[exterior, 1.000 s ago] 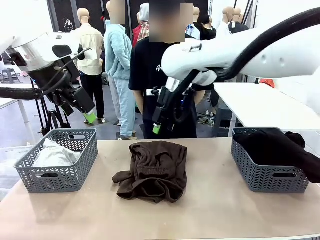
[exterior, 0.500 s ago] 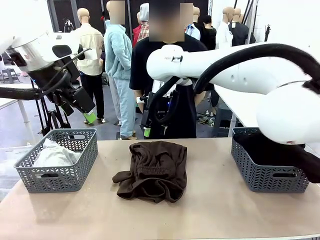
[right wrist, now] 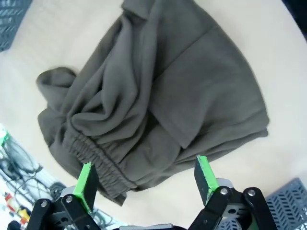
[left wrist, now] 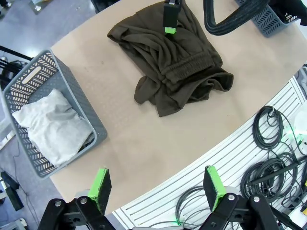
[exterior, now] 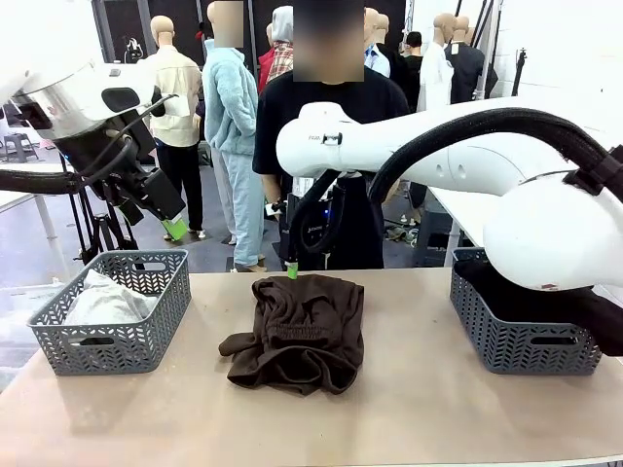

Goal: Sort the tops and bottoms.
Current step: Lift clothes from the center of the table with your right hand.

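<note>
A dark brown fleece piece of the bottoms (exterior: 304, 329) lies crumpled at the table's middle, waistband towards the robot. My right gripper (exterior: 291, 269) hangs open just above its far edge; in the right wrist view the gripper (right wrist: 146, 176) spans the brown fabric (right wrist: 158, 96) without touching it. Black bottoms (exterior: 545, 290) fill the right basket (exterior: 521, 348). The pale tops (exterior: 101, 302) lie in the left basket (exterior: 146, 326). High over that basket, my left gripper (exterior: 175, 229) stands open, and its own view (left wrist: 157, 184) looks down on the tops (left wrist: 53, 124) and brown piece (left wrist: 177, 72).
A person in a black T-shirt (exterior: 321, 126) stands behind the table's far edge. Bare table (exterior: 419, 409) stretches between the baskets and in front of the brown piece. Cables (left wrist: 273, 158) lie on a slatted surface beside the table's near edge.
My right arm has swung left and down, bringing its gripper from above the far edge to just over the brown piece. The left arm has not moved.
</note>
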### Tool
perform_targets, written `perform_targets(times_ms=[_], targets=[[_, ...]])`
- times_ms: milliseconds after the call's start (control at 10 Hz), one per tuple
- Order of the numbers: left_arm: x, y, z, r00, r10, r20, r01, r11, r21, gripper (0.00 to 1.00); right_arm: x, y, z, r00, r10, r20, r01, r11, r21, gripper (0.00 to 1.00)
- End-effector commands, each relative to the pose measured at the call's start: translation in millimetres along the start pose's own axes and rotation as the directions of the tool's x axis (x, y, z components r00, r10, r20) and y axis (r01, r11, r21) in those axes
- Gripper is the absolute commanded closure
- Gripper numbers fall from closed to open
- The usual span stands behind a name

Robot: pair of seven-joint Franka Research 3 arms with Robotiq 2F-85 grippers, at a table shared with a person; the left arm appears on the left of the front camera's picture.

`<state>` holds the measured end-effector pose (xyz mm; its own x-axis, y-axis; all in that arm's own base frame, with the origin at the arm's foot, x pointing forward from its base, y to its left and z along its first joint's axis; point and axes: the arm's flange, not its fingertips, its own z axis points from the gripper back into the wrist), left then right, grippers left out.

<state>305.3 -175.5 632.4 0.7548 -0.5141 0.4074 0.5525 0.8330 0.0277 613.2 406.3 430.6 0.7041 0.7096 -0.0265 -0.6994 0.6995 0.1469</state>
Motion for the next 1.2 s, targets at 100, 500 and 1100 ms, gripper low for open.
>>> perform_targets(times_ms=[100, 500, 1100], targets=[[-1, 2, -1, 1.000, -0.003, 0.009, 0.002, 1.000, 0.016, 0.00, -9, -1, -25, 0.997, -0.076, 0.030, 0.078, 0.994, -0.077, 0.00], [-1, 2, -1, 1.000, -0.003, 0.009, 0.002, 1.000, 0.016, 0.00, -12, -8, -44, 0.993, -0.113, 0.032, 0.115, 0.989, -0.097, 0.00], [-1, 2, -1, 1.000, -0.003, 0.009, 0.002, 1.000, 0.016, 0.00, -12, -24, -76, 0.987, -0.159, 0.003, 0.158, 0.982, -0.106, 0.00]])
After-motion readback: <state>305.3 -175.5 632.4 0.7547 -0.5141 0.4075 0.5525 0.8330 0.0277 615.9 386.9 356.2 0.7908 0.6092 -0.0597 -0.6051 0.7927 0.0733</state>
